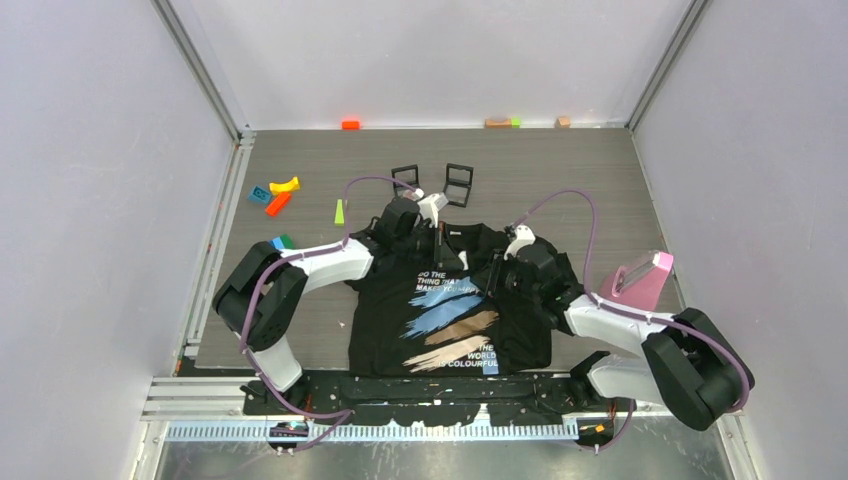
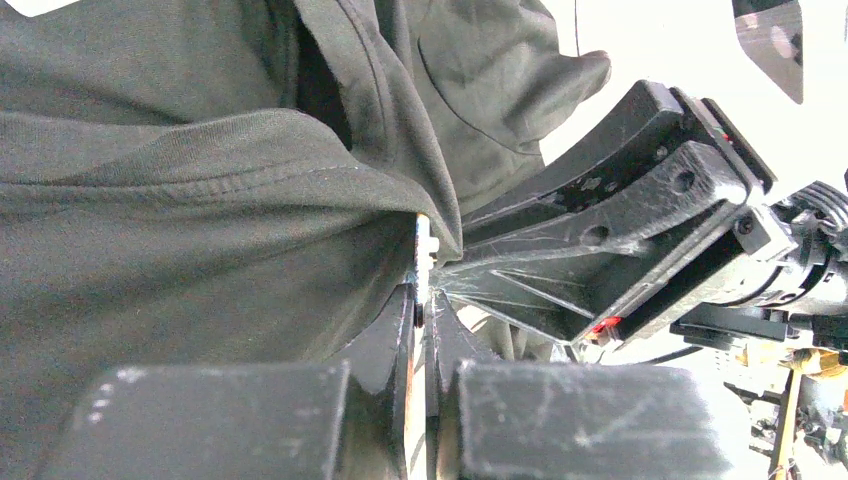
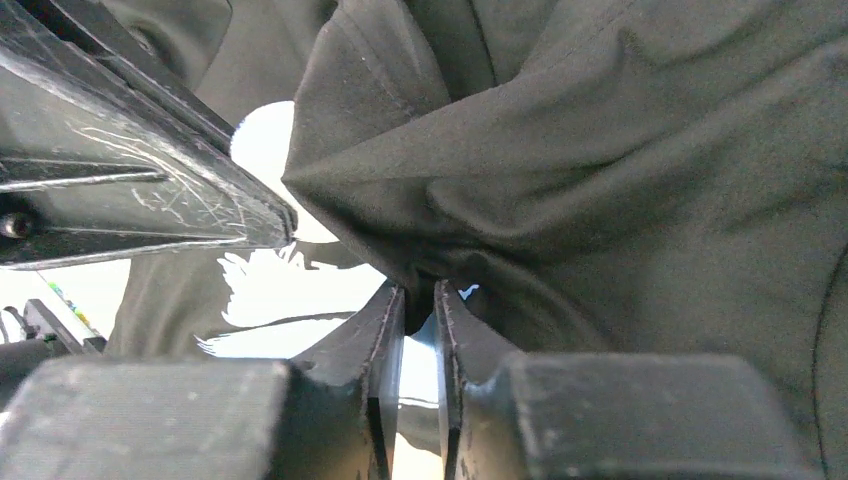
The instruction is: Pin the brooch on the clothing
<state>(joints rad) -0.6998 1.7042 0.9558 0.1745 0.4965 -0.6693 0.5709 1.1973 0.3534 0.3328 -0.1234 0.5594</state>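
Observation:
The black T-shirt (image 1: 450, 320), printed with white text and blue, tan and cream streaks, lies flat in the middle of the table. My left gripper (image 1: 438, 238) is at its collar. In the left wrist view it (image 2: 424, 296) is shut on a thin white piece seen edge-on, the brooch (image 2: 424, 250), pressed against a raised fold of the shirt (image 2: 200, 230). My right gripper (image 1: 497, 272) is just right of it, and in its own view it (image 3: 420, 292) is closing on a fold of the shirt (image 3: 560, 180). The two grippers' fingertips almost touch.
Two black square frames (image 1: 405, 178) (image 1: 458, 183) stand behind the shirt. Coloured blocks (image 1: 283, 186) lie at the left, with a green wedge (image 1: 339, 212) nearer the shirt. A pink object (image 1: 640, 280) sits at the right. Small blocks (image 1: 350, 124) line the back wall.

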